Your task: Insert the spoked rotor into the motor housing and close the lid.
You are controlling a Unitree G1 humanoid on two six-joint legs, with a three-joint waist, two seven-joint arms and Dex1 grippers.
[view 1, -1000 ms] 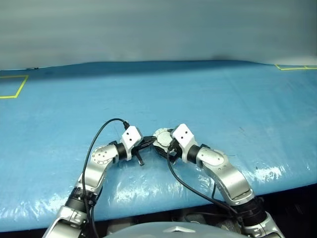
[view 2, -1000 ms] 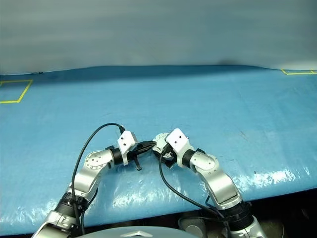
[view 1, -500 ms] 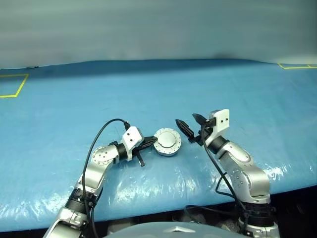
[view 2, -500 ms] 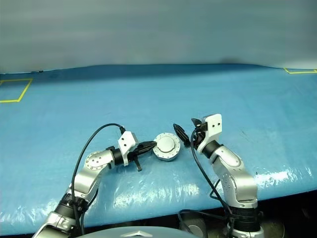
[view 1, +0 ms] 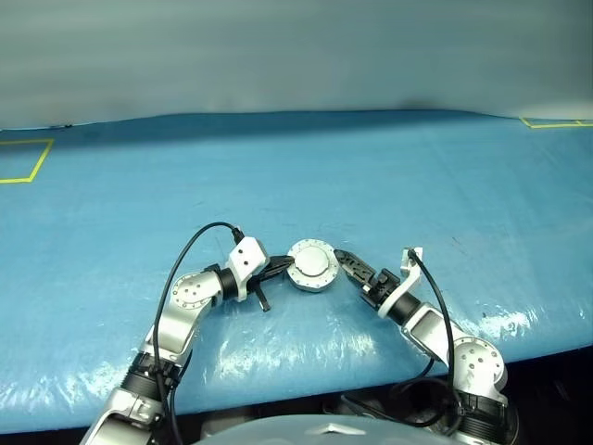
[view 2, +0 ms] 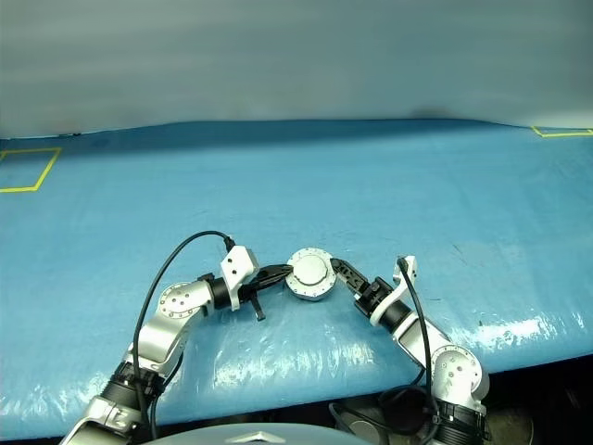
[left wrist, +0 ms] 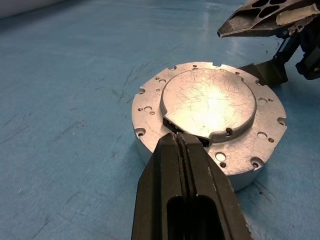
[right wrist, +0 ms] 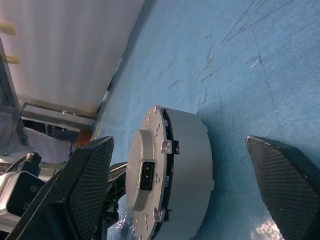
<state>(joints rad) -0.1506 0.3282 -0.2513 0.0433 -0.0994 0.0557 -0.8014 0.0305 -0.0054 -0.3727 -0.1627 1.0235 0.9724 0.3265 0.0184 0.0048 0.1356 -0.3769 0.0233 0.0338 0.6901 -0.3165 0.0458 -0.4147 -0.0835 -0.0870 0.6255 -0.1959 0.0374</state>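
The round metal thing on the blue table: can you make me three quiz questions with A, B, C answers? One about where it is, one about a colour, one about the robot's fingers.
1. Where is the housing?
A. Between the two grippers
B. On the yellow tape square
C. Lifted off the table

2. What colour is the table cover?
A. Red
B. Blue
C. White

3. How are the right gripper's fingers?
A. Spread wide
B. Pressed together
C. Squeezing a cup

Answers:
1. A: the housing, with its lid closed on top, sits on the table between the left gripper and the right gripper.
2. B: the cover is blue all over.
3. A: the right wrist view shows the fingers far apart on either side of the housing.
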